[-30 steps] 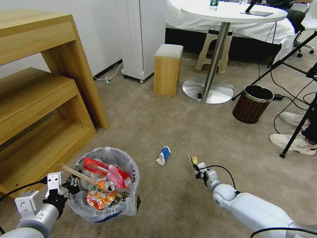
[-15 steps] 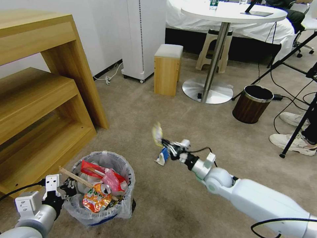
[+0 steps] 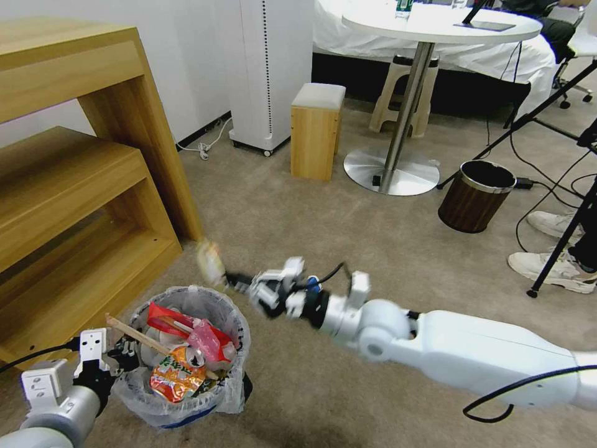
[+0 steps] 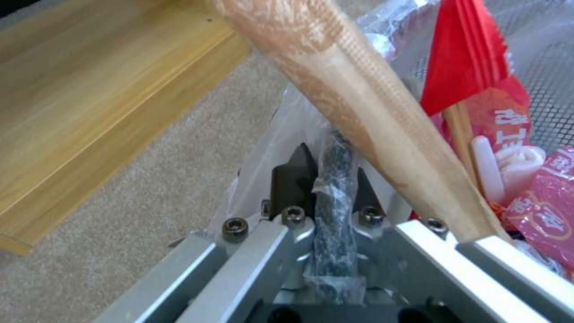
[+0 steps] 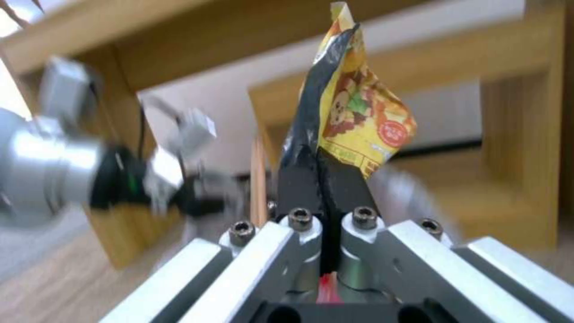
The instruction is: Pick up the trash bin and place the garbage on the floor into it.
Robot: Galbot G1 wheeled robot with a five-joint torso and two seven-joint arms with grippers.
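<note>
Left gripper (image 3: 121, 354): clenched on the near-left rim of the trash bin (image 3: 186, 398).
Right gripper (image 3: 233, 283): yellow packet (image 3: 210, 261) grasped just beyond the bin's far rim.

Yellow packet (image 5: 358, 116): cartoon print w/ red round badge; small print, unreadable.
Red wrapper (image 4: 502, 121): white characters, partly cut off, can't make out.
Pink wrapper (image 4: 547, 211): pale round emblem, no legible txt.
Orange packet (image 3: 177, 376): green/white lettering, too small to read.
Bin bag (image 3: 186, 415): blue marks, not legible.
Overall: no readable words or nos.
</note>
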